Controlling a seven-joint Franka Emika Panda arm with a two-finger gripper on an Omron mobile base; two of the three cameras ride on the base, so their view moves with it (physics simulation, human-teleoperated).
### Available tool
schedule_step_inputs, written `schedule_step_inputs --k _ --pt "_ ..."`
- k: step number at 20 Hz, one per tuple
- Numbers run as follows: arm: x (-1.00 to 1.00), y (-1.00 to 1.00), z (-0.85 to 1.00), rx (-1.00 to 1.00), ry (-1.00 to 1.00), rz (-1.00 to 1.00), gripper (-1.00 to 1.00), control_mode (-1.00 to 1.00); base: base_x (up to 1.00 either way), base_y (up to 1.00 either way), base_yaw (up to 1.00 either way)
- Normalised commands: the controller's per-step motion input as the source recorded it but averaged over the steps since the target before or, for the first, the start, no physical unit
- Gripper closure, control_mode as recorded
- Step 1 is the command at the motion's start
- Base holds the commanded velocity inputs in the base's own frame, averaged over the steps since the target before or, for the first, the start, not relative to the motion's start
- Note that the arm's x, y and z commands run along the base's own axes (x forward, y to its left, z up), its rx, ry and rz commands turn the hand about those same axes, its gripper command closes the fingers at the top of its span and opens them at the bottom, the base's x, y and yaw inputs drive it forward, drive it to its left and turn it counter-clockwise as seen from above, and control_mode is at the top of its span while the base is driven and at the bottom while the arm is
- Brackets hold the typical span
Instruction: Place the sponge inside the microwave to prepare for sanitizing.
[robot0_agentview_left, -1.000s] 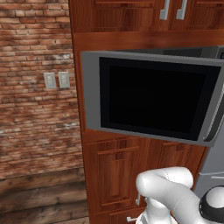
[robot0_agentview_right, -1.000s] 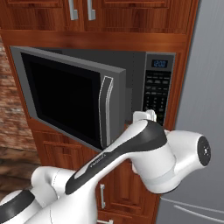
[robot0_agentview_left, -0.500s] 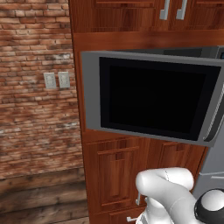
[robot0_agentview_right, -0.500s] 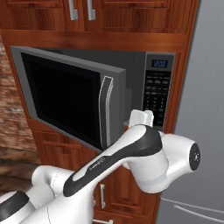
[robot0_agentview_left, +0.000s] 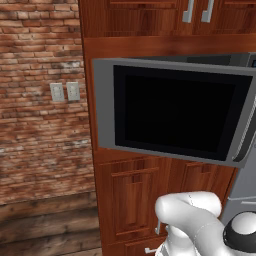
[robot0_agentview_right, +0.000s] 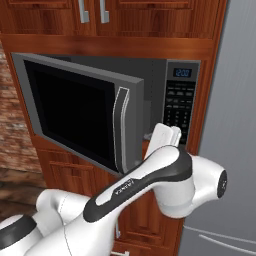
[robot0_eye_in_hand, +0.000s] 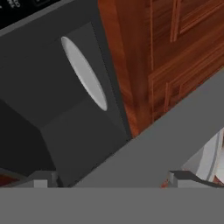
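Observation:
The microwave sits in a wooden cabinet wall, its black glass door swung out towards me and its keypad panel on the right. From the left, the door hides the cavity. My white hand is at the gap beside the door's handle edge. In the hand view, my gripper is open with nothing between its fingertips. It faces the microwave's dark front and the pale oval on it, with the door's grey edge close across the front. The sponge is out of view.
Wooden cabinet doors are above the microwave and more panels below it. A tall grey fridge stands hard to the right. A brick wall with two switch plates lies to the left.
My arm's big white joint has shifted slightly left and down, and the hand has tilted a little at the door gap. The door stands as before.

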Motion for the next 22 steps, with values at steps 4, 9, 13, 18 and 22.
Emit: schedule_step_inputs --k 4,9,13,18,22 --pt "0.18 0.0 0.0 0.03 0.03 0.01 -1.0 -1.0 0.0 0.0 0.0" --pt "0.12 0.02 0.0 0.01 0.06 0.01 -1.0 -1.0 0.0 0.0 0.0" --pt "0.0 0.14 -0.01 0.02 0.0 0.06 -1.0 -1.0 0.0 0.0 0.0" --pt "-0.08 0.14 0.01 0.08 -0.14 0.11 -1.0 -1.0 0.0 0.0 0.0" --pt "-0.4 0.48 0.04 0.02 -0.22 0.2 -1.0 -1.0 0.0 0.0 0.0"
